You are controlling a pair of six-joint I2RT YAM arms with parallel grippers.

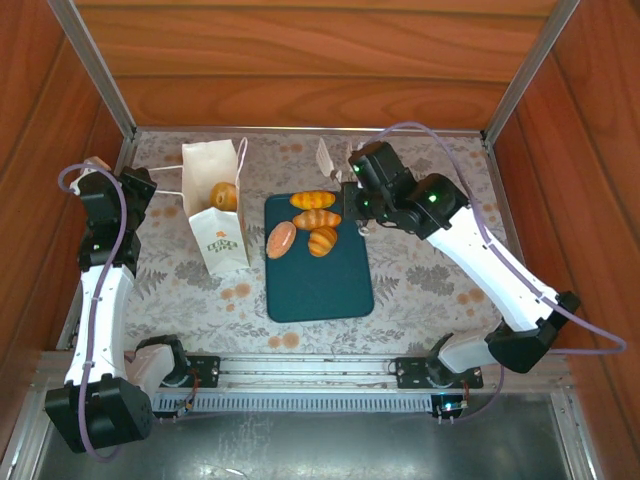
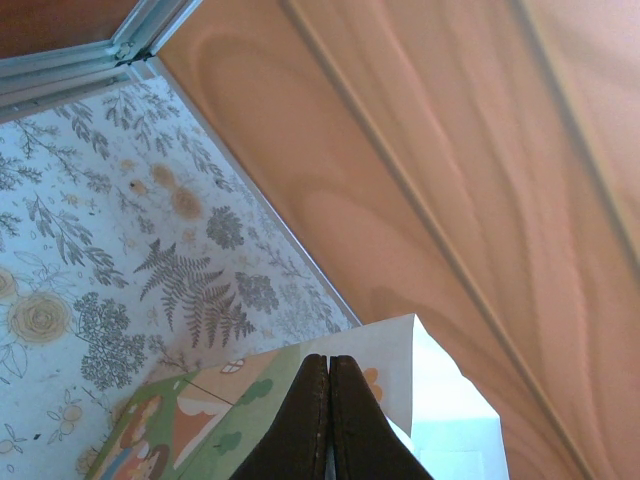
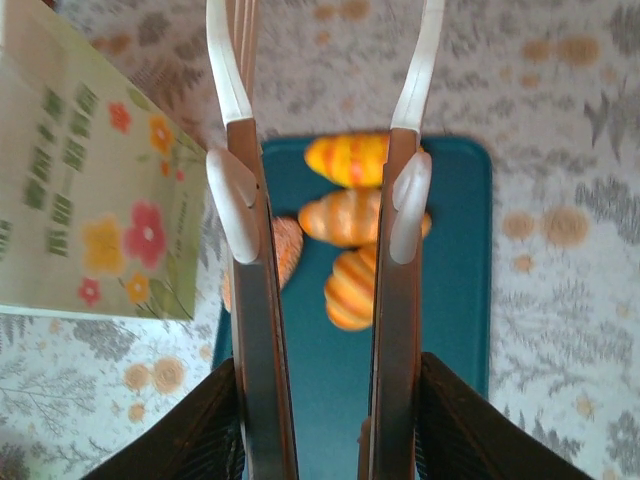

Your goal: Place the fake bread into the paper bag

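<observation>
On the floral desk (image 1: 420, 270), a flat dark teal tray (image 1: 320, 285) carried four glossy golden-brown toy pastries (image 1: 317, 219) on its far half. The right claw (image 3: 322, 120) hung open and empty above them. Left of the tray stood the white flower-printed paper bag (image 1: 218, 240), with another pastry (image 1: 224, 195) inside. The left claw (image 2: 328, 415) was closed just left of the bag.

I see the floral-print tabletop (image 1: 430, 270) carrying a paper bag (image 1: 222, 240) on the left, with a dark teal tray (image 1: 320, 280) just beside it.
</observation>
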